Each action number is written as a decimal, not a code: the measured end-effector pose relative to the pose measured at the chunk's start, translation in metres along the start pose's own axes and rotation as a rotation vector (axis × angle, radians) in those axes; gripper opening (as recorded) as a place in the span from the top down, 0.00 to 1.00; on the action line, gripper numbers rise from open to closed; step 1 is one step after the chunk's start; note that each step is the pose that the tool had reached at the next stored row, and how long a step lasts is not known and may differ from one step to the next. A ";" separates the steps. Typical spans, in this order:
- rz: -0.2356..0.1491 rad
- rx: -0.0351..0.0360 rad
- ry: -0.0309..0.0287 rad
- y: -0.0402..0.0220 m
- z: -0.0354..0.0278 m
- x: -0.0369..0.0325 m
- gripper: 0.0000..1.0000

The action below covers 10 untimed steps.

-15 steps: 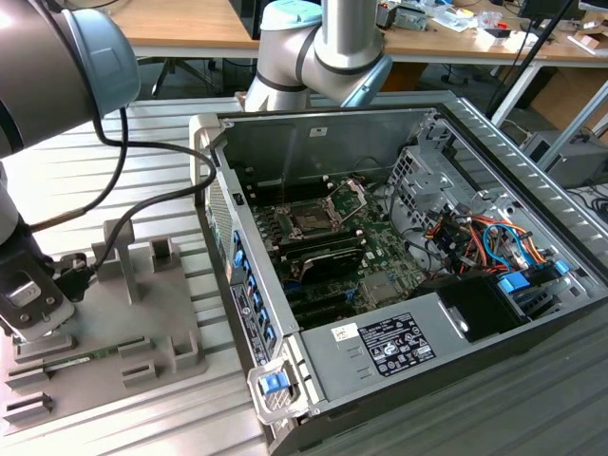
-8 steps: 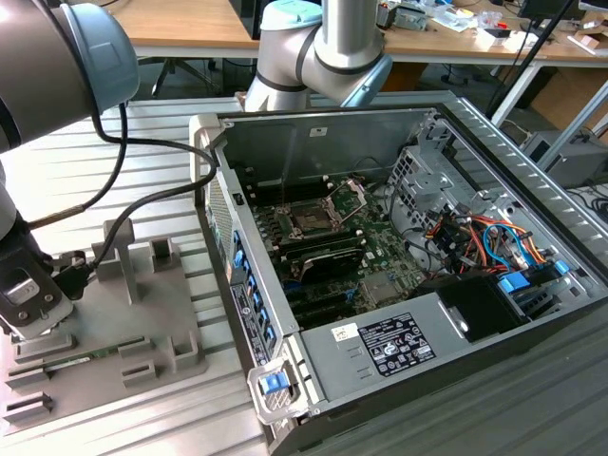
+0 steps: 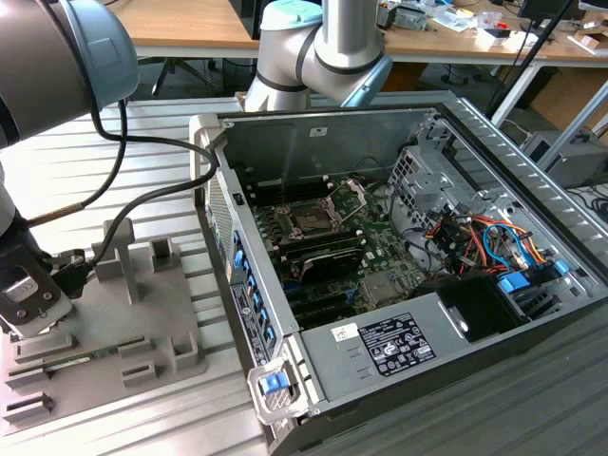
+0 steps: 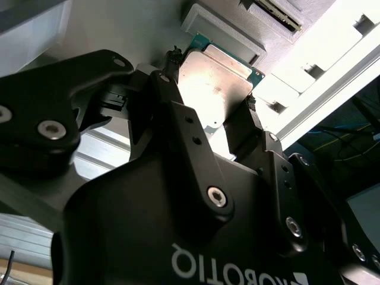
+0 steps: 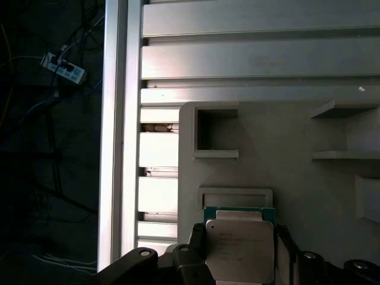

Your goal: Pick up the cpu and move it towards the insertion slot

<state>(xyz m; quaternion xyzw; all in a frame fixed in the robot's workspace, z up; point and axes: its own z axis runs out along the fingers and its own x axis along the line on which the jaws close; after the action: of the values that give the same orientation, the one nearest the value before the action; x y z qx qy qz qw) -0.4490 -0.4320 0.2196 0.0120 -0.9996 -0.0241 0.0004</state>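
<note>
Grab part looks basically done to me. In the second wrist view the pincer (image 4: pixel 211 95) is closed down narrow on the cpu (image 4: pixel 217 77), with a black finger (image 4: pixel 169 83) against each of two opposite edges and the silvery top face showing between them. The chip is right at the square recess (image 5: pixel 234 195) of the grey plastic tray (image 5: pixel 267 130). I honestly can't tell if it's clear of the tray or resting in it.

The moving part isn't done. In the exterior view the tray lies on the slatted tabletop (image 3: pixel 142 133) at the exterior view's left, with the wrist end of the arm over it. The insertion slot (image 3: pixel 309 220) is inside the open computer case (image 3: pixel 380 347) toward the exterior view's right, well apart from the tray. Its silver retaining plate (image 3: pixel 353 195) looks flipped up and the socket looks bare.

So my read: pick is done or nearly so, and the whole carry from the tray over the case wall to the socket is left.
</note>
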 end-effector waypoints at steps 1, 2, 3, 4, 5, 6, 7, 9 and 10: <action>0.000 0.0000 0.0000 0.0000 -0.0002 0.0000 0.45; 0.000 0.0000 0.0001 0.0000 -0.0007 0.0000 0.45; 0.000 0.0000 0.0001 0.0000 -0.0010 0.0000 0.45; 0.000 0.0000 0.0000 0.0001 -0.0016 0.0000 0.45; 0.000 0.0000 0.0000 0.0001 -0.0019 0.0000 0.45; 0.000 0.0001 0.0001 0.0001 -0.0022 0.0000 0.45; 0.000 0.0000 0.0000 0.0001 -0.0024 0.0000 0.45; 0.000 0.0000 0.0001 0.0001 -0.0029 0.0000 0.45; 0.000 0.0000 0.0000 0.0001 -0.0031 0.0000 0.45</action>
<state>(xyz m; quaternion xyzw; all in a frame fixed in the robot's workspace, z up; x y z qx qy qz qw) -0.4489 -0.4320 0.2227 0.0120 -0.9996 -0.0241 0.0004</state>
